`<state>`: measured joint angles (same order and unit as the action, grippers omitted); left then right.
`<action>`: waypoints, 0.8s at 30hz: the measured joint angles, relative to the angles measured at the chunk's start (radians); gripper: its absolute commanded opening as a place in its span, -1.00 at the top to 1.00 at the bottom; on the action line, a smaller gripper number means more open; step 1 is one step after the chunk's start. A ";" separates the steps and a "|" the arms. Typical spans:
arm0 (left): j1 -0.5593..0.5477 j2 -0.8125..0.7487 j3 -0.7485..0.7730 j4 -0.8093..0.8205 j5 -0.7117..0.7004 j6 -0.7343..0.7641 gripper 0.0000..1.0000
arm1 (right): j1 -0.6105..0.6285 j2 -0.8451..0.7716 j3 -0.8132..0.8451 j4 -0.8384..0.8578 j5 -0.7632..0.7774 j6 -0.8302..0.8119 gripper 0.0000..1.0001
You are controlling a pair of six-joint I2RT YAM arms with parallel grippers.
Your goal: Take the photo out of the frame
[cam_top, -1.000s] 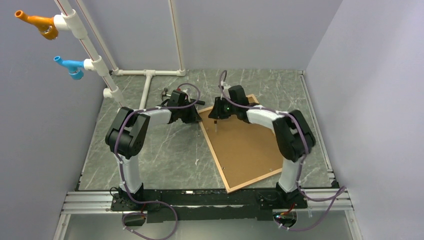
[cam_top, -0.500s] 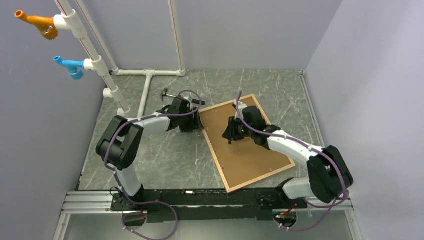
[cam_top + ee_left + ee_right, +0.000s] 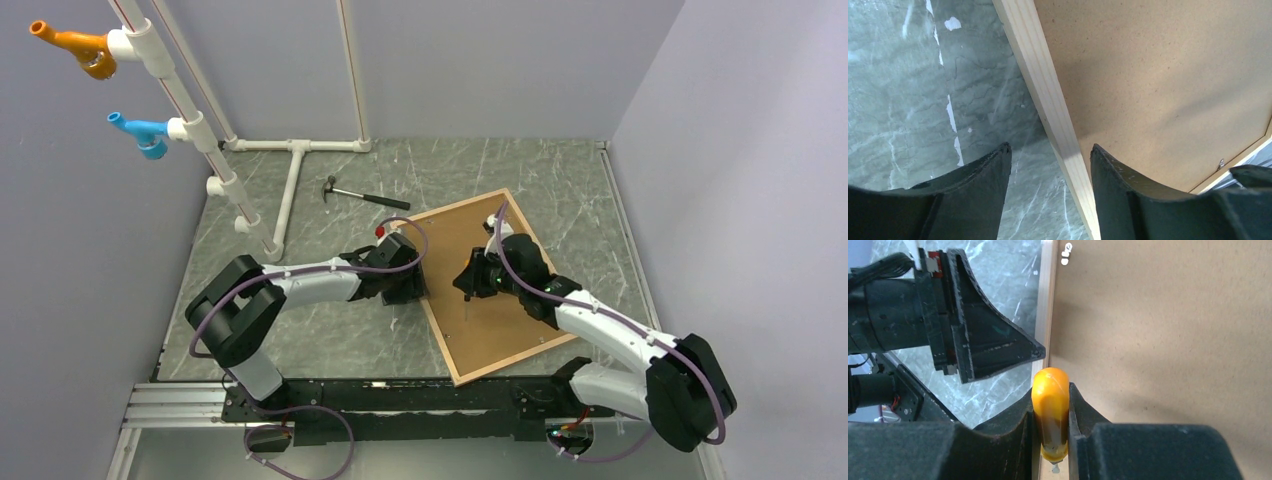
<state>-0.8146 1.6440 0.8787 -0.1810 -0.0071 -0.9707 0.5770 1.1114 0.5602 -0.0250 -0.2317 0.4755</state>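
Hammer: lay flat on the grey marbled counter, far side.
Pipe structure: white, stood just left of the hammer.
Fittings: one orange, one blue, on the slanted pipe.
Orange-handled tool: glossy, with a metal tip at one end.

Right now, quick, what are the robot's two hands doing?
The left gripper is open, straddling the edge of the frame.
The right gripper is closed on an orange-handled tool.

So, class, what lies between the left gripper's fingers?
Left wrist view: the frame's wooden rail and a strip of marble table lie between the fingers of the left gripper.
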 measured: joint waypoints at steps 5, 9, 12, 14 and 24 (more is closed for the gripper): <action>-0.006 0.018 0.000 0.021 -0.018 -0.041 0.17 | 0.000 -0.024 -0.087 0.069 0.002 0.057 1.00; -0.007 0.055 0.022 0.042 -0.022 -0.036 0.44 | 0.003 -0.008 -0.117 0.163 -0.009 0.080 1.00; -0.004 0.090 0.069 0.023 -0.026 -0.007 0.76 | 0.006 0.041 -0.118 0.233 -0.015 0.080 1.00; 0.004 0.114 0.102 0.019 -0.024 0.009 1.00 | 0.007 0.082 -0.117 0.267 -0.017 0.078 1.00; 0.097 0.137 0.131 0.031 0.030 0.132 1.00 | 0.028 0.265 -0.075 0.401 -0.031 0.076 1.00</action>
<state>-0.7177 1.7805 1.0100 -0.1501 0.0227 -0.8391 0.6052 1.3766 0.4854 0.3756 -0.2623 0.5514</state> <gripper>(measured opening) 0.080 0.216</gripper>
